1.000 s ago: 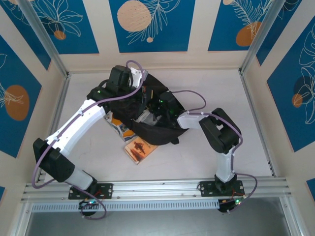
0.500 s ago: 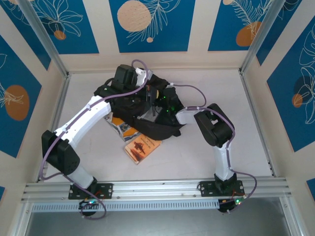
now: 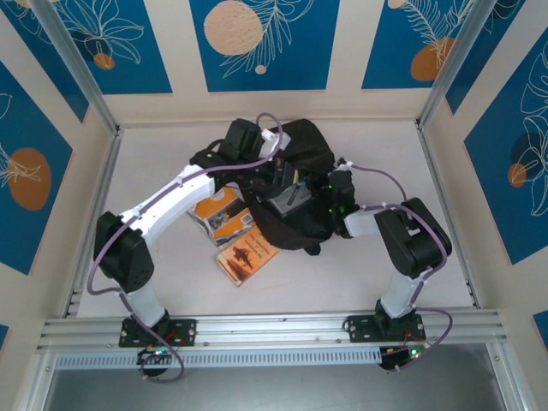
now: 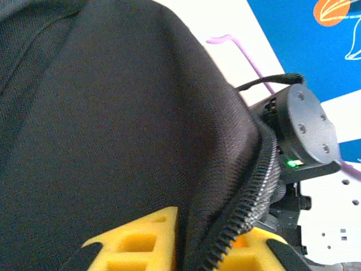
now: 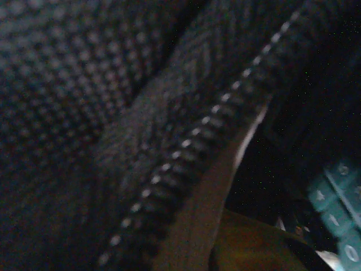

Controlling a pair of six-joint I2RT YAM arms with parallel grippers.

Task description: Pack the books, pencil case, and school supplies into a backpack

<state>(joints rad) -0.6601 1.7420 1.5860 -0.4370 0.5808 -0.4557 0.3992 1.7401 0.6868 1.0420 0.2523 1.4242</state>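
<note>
- The backpack [image 3: 301,154] lies slumped at the middle of the bench [image 3: 163,163], with its mouth gaping toward the near left.
- The left end effector [image 4: 206,248] is clamped on the backpack's zip edge [image 4: 256,180]. A yellow finger [image 4: 141,240] sits on each side of the fabric and lifts the mouth.
- The right end effector [image 3: 318,192] is sunk into the mouth from the right. Its fingers are lost against dark cloth in the wrist view, so I cannot tell whether they are apart or together. A teal grid item [image 5: 338,212] lies inside the bag, just beyond it.
- Two books are not yet packed.
  - The nearer orange book [image 3: 247,255] lies flat, its long axis running diagonally from near left to far right and its far corner close to the backpack's lower rim.
  - The second orange book [image 3: 224,216] lies just beyond it, partly under the left arm [image 3: 171,201].
- Both books lie near-left of the mouth. As I judge it, the right end effector is the one to fetch them, and it has to back out and cross the bag's near edge to do so.
- There is open bench on the near side, while the left arm crowds the far-left approach.
</note>
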